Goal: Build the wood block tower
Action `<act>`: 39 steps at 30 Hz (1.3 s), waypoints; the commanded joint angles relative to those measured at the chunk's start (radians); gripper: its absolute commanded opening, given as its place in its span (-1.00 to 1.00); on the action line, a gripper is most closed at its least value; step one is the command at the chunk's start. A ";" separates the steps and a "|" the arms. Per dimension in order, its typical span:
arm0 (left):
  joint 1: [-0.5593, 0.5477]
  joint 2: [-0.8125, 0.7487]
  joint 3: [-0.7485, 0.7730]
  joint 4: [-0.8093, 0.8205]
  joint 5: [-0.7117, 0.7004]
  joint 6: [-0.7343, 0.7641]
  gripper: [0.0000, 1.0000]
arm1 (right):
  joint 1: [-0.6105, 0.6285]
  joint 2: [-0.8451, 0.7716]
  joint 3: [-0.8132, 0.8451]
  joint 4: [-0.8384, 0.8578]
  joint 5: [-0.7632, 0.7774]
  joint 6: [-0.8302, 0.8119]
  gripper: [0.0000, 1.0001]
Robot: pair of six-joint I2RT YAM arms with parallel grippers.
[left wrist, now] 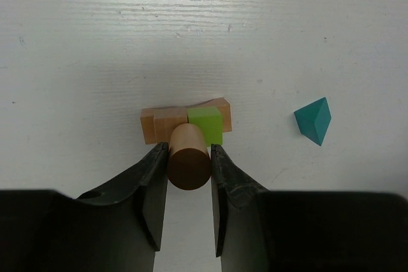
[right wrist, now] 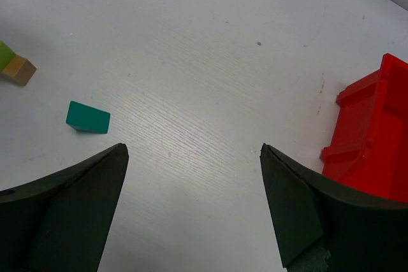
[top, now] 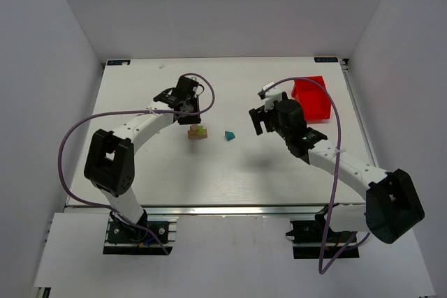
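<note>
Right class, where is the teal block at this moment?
In the top view, the teal block lies apart, just right of the wood block tower.

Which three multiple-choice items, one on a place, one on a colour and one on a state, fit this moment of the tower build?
1. Where is the teal block?
A. On the table, apart from the stack
B. On top of the stack
C. Under the stack

2. What colour is the painted block beside the tan blocks in the stack?
A. Red
B. Lime-green
C. Blue

3. What state is the left tool in?
A. Open and empty
B. Shut on a wooden cylinder
C. Out of view

Answers: 1 A, bare table shows between the teal block and the stack. 2 B, the left wrist view shows it is lime-green. 3 B, both fingers press the cylinder's sides.
</note>
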 commanded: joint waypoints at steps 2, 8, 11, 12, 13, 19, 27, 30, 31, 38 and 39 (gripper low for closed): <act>-0.008 -0.003 0.024 0.006 -0.019 0.007 -1.00 | -0.002 -0.036 0.016 0.017 -0.006 -0.009 0.79; -0.009 0.008 0.030 0.006 -0.017 0.009 -1.00 | -0.002 -0.031 0.021 0.011 -0.005 -0.009 0.79; -0.011 0.006 0.027 0.009 -0.014 0.009 -1.00 | -0.002 -0.031 0.022 0.008 -0.004 -0.009 0.79; -0.009 0.006 0.027 0.009 -0.014 0.009 -1.00 | -0.002 -0.031 0.022 0.009 -0.003 -0.009 0.79; -0.011 0.006 0.027 0.011 -0.017 0.009 -1.00 | -0.002 -0.033 0.022 0.009 -0.003 -0.009 0.79; -0.012 0.017 0.030 0.009 -0.013 0.007 -1.00 | -0.002 -0.033 0.021 0.008 -0.008 -0.012 0.79; -0.021 0.008 0.027 0.003 -0.042 0.012 -0.75 | -0.002 -0.031 0.022 0.008 -0.014 -0.017 0.79; -0.023 0.002 0.026 0.008 -0.047 0.011 -0.39 | -0.002 -0.033 0.021 0.006 -0.020 -0.020 0.79; -0.024 -0.001 0.022 0.011 -0.039 0.015 -0.32 | -0.004 -0.033 0.021 0.008 -0.020 -0.020 0.78; -0.038 -0.021 0.022 0.015 -0.053 0.017 0.08 | -0.002 -0.030 0.021 -0.001 -0.052 -0.026 0.79; -0.038 -0.018 0.024 0.009 -0.057 0.017 0.10 | -0.002 -0.030 0.021 -0.003 -0.058 -0.025 0.78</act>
